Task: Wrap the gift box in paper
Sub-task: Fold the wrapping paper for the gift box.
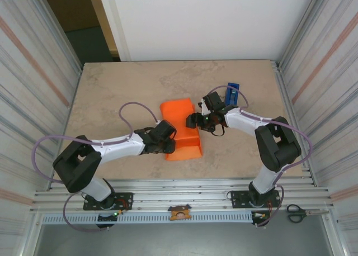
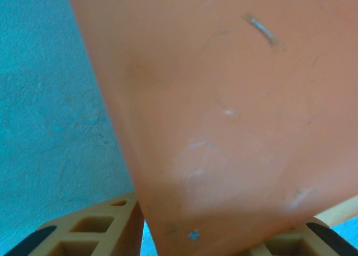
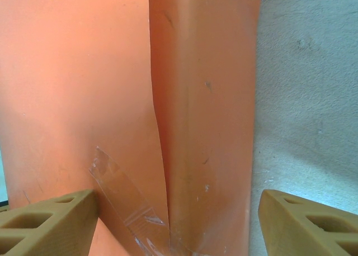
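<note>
Now the paper (image 1: 182, 130) lies folded on the table (image 1: 112, 99), the right claw (image 3: 179, 225) spread open astride its raised fold, the left claw (image 2: 193, 242) around one corner, whether clamped I cannot tell.

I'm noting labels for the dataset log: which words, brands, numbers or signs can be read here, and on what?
None can be read. The paper is plain orange, the clear tape on it bears no print, and the blue tape dispenser is too small to show any marking.
</note>
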`<action>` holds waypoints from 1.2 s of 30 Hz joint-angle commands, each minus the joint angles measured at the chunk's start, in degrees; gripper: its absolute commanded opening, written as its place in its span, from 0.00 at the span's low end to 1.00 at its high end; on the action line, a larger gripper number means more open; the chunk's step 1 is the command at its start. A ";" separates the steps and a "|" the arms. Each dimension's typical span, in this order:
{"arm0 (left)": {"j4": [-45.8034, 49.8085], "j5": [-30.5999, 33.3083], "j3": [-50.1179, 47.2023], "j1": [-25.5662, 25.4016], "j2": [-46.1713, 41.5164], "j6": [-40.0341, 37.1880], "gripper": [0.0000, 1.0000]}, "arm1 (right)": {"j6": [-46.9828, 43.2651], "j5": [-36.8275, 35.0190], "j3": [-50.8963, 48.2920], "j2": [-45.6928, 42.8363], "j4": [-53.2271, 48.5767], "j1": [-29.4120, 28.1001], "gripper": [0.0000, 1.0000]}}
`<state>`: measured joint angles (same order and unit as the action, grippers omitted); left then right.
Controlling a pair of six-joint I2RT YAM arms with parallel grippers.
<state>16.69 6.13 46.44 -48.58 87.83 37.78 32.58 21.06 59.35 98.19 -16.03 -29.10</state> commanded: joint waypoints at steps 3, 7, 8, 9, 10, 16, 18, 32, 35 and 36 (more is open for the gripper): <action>1.59 6.25 0.60 -0.16 1.26 3.07 0.36 | 0.27 -4.31 -2.38 1.42 -6.56 -0.08 0.73; 1.97 7.74 1.20 -1.11 2.11 4.57 0.31 | 0.75 -4.27 -2.68 1.64 -6.08 -0.07 0.73; 2.34 8.32 1.36 -1.37 2.40 5.13 0.30 | 0.73 -4.05 -2.60 1.79 -5.94 -0.08 0.73; 2.81 8.92 1.54 -1.67 2.66 5.74 0.30 | 0.73 -3.86 -2.45 1.96 -5.94 -0.16 0.73; 3.29 9.64 1.67 -2.01 2.86 6.34 0.29 | 0.75 -3.90 -2.33 2.00 -6.03 -0.17 0.73; 4.22 12.09 1.71 -3.26 3.48 7.91 0.28 | 1.00 -4.15 -2.62 1.62 -5.94 -0.25 0.73; 4.15 12.66 1.69 -3.56 3.33 8.17 0.26 | 1.08 -4.14 -2.66 1.72 -5.94 -0.33 0.73; 3.88 11.18 2.51 -3.89 4.19 9.18 0.00 | 1.35 -4.23 -2.58 1.97 -5.68 -0.58 0.73; 4.14 11.05 2.45 -3.92 4.28 9.21 0.00 | 1.59 -4.29 -2.48 2.10 -5.68 -0.69 0.73; 4.14 10.85 2.37 -4.02 4.28 9.07 0.01 | 1.61 -4.27 -2.53 2.09 -5.68 -0.77 0.73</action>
<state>18.96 15.07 47.70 -52.38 91.24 45.52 33.06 20.99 59.33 98.21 -15.59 -29.28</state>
